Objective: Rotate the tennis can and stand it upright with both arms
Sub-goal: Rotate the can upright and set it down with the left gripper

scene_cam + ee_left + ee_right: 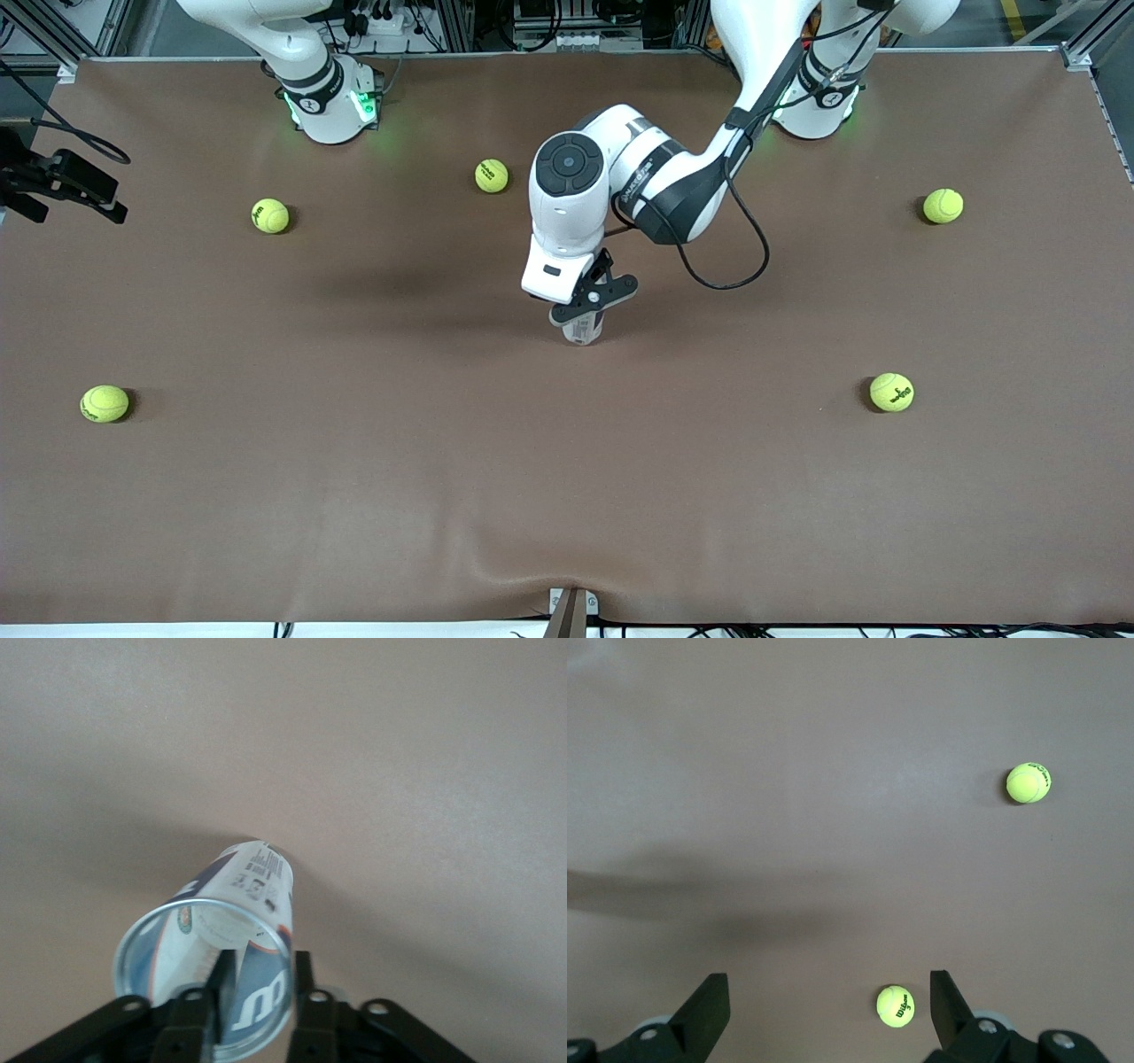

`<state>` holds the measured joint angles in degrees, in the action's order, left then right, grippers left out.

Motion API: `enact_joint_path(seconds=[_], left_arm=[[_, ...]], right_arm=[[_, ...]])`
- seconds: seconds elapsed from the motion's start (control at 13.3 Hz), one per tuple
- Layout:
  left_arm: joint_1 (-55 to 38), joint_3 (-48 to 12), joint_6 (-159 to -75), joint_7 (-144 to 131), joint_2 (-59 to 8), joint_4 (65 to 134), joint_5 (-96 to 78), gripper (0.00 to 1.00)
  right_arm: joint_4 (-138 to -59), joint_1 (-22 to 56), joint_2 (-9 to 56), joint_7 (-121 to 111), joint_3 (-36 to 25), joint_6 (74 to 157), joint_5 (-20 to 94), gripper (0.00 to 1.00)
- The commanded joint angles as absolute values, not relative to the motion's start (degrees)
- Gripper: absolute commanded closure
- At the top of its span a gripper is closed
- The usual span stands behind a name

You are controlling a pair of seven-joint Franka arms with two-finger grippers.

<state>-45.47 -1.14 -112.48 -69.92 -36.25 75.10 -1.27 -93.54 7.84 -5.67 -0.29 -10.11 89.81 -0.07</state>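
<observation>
The tennis can stands on end on the brown table mat near the middle, its open silvery rim up. The left arm reaches in over it, and my left gripper points down onto its top. In the left wrist view the can shows its white and dark-blue label. The left gripper straddles the can's wall, one finger inside the rim and the other outside. The fingers stand apart and do not pinch the wall. My right gripper is wide open with nothing in it, high over the mat.
Several yellow-green tennis balls lie scattered on the mat: one near the robots' bases, two toward the left arm's end, two toward the right arm's end. The right wrist view shows two balls below.
</observation>
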Motion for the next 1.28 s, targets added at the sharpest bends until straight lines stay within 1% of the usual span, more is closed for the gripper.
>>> enact_joint_path(seconds=[0.0, 0.3, 0.6, 0.9, 1.2], left_arm=[[-46.0, -0.8, -112.9, -70.8, -36.1, 74.7, 0.4, 0.0], [-45.8, -0.9, -112.9, -71.4, -34.3, 74.6, 0.1, 0.0], [-44.7, -1.1, -111.9, -71.0, -30.9, 74.7, -0.4, 0.0], [-37.3, -1.1, -107.1, -61.9, -25.1, 74.8, -0.4, 0.0], [-29.6, -1.1, -101.7, -53.4, -21.8, 74.9, -0.4, 0.0]], right_arm=[[-92.6, 8.1, -4.9, -0.1, -10.3, 89.9, 0.9, 0.0], [-92.6, 8.1, -4.9, -0.1, -10.3, 89.9, 0.9, 0.0], [-92.6, 8.1, -4.9, -0.1, -10.3, 89.9, 0.7, 0.0], [-92.5, 8.0, -5.4, -0.5, -10.3, 89.3, 0.4, 0.0], [-91.8, 7.9, -5.4, -0.6, -10.3, 89.0, 0.4, 0.0]])
